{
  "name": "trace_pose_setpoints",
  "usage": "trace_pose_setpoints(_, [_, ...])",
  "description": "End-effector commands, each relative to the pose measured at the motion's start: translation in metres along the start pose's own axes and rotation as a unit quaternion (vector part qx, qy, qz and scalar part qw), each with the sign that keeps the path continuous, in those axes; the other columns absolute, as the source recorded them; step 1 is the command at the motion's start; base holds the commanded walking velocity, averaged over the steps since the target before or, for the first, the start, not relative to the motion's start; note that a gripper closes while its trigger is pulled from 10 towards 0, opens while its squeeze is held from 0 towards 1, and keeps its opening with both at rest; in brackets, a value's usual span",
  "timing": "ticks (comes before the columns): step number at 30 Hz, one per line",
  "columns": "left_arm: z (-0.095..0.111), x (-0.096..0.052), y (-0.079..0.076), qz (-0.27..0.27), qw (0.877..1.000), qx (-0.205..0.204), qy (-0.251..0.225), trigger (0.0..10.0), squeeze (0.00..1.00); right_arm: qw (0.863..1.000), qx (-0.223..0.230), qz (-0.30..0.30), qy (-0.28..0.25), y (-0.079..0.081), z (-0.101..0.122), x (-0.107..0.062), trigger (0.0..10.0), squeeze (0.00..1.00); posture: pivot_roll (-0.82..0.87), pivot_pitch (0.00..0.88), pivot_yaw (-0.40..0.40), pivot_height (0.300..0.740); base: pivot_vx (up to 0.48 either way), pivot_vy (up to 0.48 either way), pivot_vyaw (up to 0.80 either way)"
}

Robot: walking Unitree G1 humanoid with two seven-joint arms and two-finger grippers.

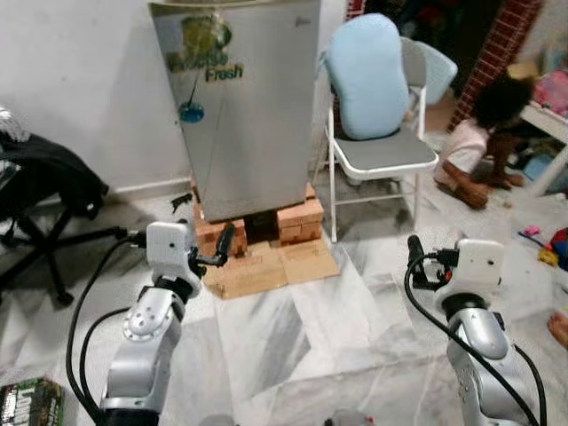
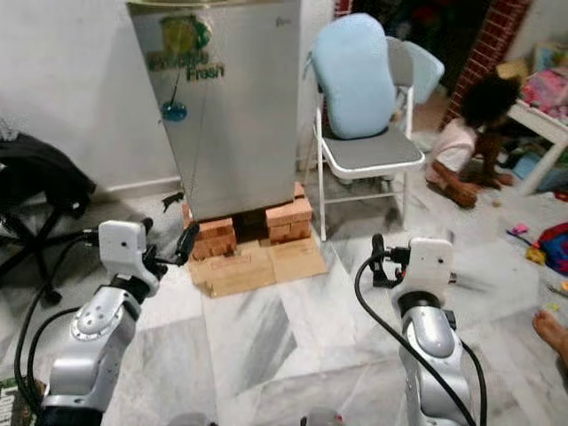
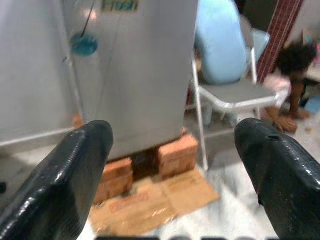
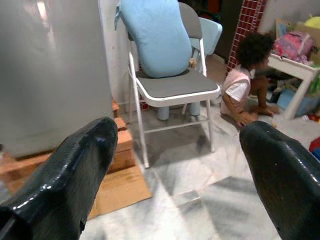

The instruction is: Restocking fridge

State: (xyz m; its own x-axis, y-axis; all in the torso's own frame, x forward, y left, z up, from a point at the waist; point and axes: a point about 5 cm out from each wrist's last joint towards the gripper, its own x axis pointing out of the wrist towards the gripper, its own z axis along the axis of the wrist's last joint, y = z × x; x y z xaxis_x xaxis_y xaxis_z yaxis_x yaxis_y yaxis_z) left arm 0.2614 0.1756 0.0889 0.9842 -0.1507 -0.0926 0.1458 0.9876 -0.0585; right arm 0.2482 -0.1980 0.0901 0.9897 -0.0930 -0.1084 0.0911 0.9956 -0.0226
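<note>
A small silver fridge (image 1: pixel 247 106) with a green "Fresh" sticker stands against the wall, door shut, raised on red bricks (image 1: pixel 299 220). My left gripper (image 1: pixel 224 241) is held up in front of the fridge's lower left corner, well short of it. In the left wrist view its fingers (image 3: pixel 75 170) are spread wide with nothing between them. My right gripper (image 1: pixel 415 252) is raised over the marble floor to the right, below the folding chair. It is open too, its fingers (image 4: pixel 75 170) holding nothing.
Flattened cardboard (image 1: pixel 266 266) lies on the floor before the bricks. A white folding chair with a blue cushion (image 1: pixel 377 89) stands right of the fridge. A person (image 1: pixel 484 133) sits on the floor at far right. A black office chair (image 1: pixel 35 191) stands at the left.
</note>
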Motion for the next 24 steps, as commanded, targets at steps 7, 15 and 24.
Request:
trace_pose_setpoints(7, [0.014, 0.009, -0.009, -0.025, 0.999, -0.016, -0.025, 10.0, 0.00, 1.000, -0.004, 0.000, -0.025, 0.001, 0.014, 0.011, 10.0, 0.00, -0.02, 0.000, 0.022, 0.740, 0.236, 0.398, -0.80])
trace_pose_setpoints(15, [0.009, 0.003, -0.017, -0.043, 0.999, -0.022, -0.019, 10.0, 0.00, 1.000, -0.005, 0.000, -0.017, -0.002, 0.011, 0.007, 10.0, 0.00, -0.01, 0.000, 0.003, 0.740, 0.324, 0.352, -0.80])
trace_pose_setpoints(24, [0.008, 0.002, -0.021, -0.047, 0.998, -0.022, -0.020, 10.0, 0.00, 1.000, -0.010, 0.012, -0.017, 0.001, 0.014, 0.010, 10.0, 0.00, -0.01, 0.000, -0.016, 0.740, 0.437, 0.103, -0.80])
